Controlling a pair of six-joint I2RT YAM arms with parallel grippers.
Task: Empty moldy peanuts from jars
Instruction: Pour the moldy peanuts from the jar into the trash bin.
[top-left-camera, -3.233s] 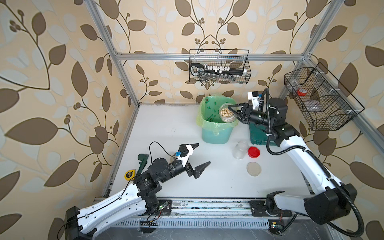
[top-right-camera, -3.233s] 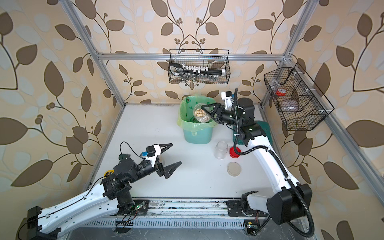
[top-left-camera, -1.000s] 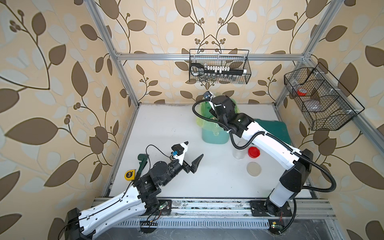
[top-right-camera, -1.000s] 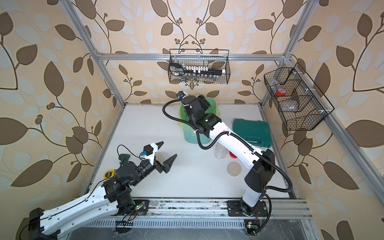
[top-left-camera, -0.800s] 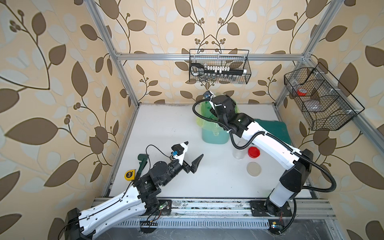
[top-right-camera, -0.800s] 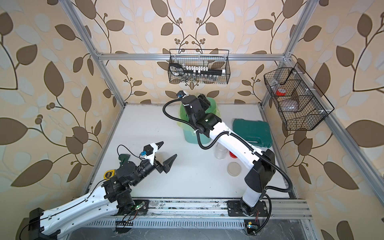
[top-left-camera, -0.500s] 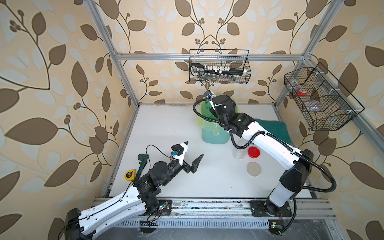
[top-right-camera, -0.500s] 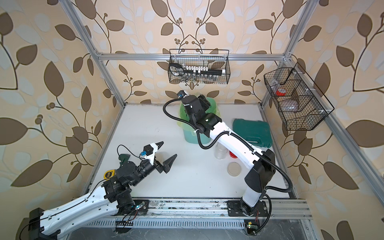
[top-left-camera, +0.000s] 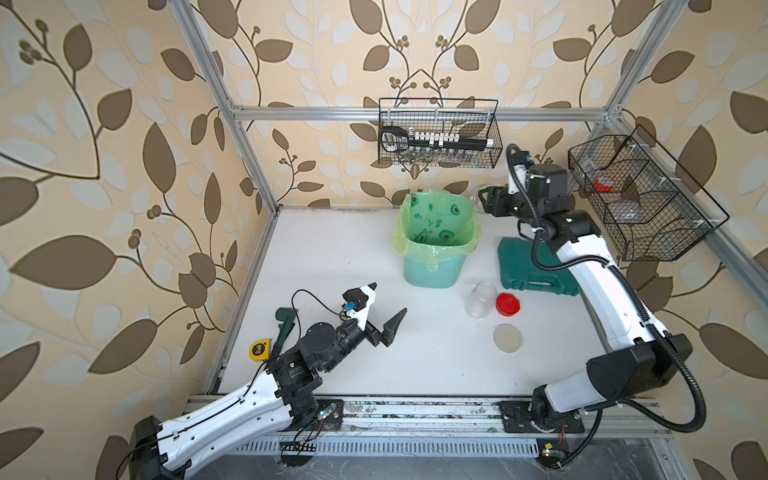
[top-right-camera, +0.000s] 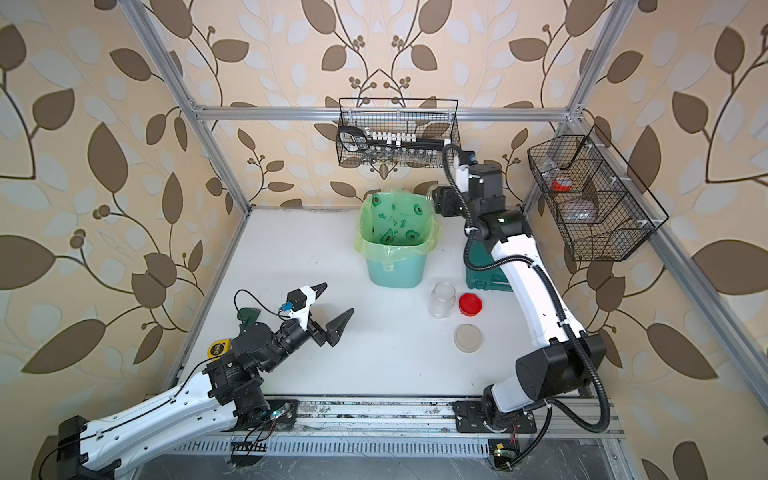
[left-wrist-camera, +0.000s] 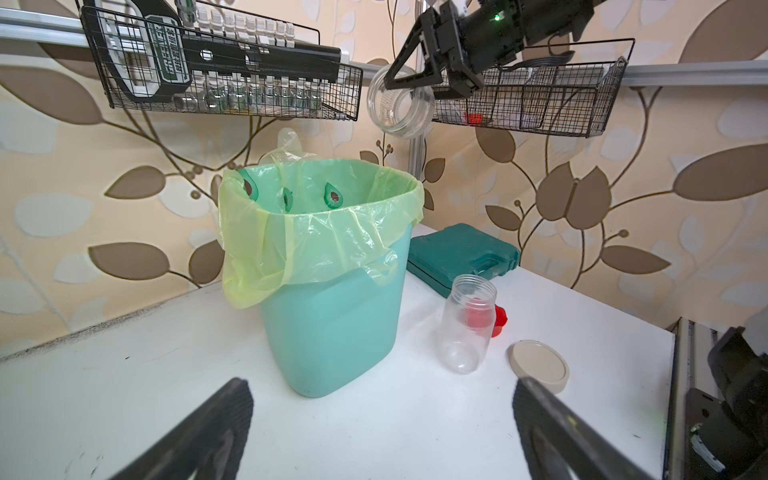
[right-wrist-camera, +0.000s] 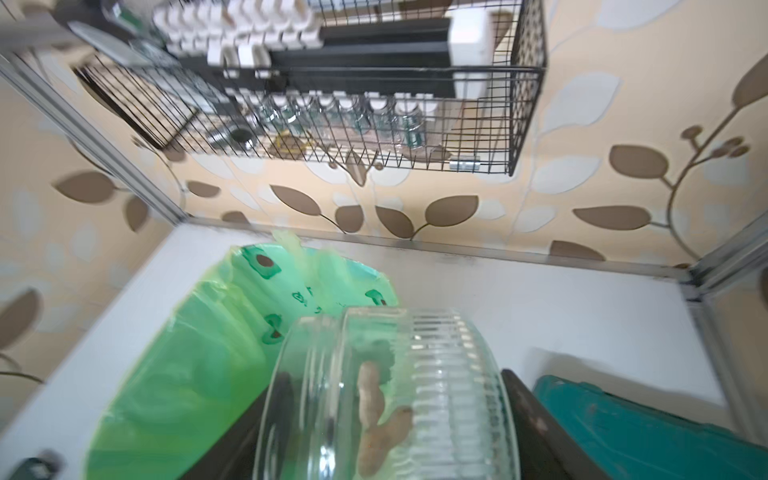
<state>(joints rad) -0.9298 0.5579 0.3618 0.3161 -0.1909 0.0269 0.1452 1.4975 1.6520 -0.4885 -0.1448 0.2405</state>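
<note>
Right gripper (top-left-camera: 485, 202) is clamping the squat clear jar (left-wrist-camera: 400, 107), with its fingers closed on the jar wall. The jar is lidless and lying on its side, mouth pointing toward the bin (top-left-camera: 434, 270). It's hanging in the air at 2 o'clock of the bin, just beside the rim in both top views. Right wrist view is showing a tan blur through the glass; can't tell if that's moldy peanuts.

Left gripper (top-left-camera: 390, 297) is hovering over the table (top-left-camera: 415, 374) at 8 o'clock of the bin, fingers spread wide, holding nothing.

Tall jar (top-left-camera: 480, 300) is standing open at 5 o'clock of the bin. Red lid (top-left-camera: 508, 304) is sitting just beside it at 3 o'clock, and beige lid (top-left-camera: 508, 337) is lying flat at 5 o'clock of that jar. Green tool case (top-left-camera: 519, 270) is sitting at 3 o'clock of the bin.
</note>
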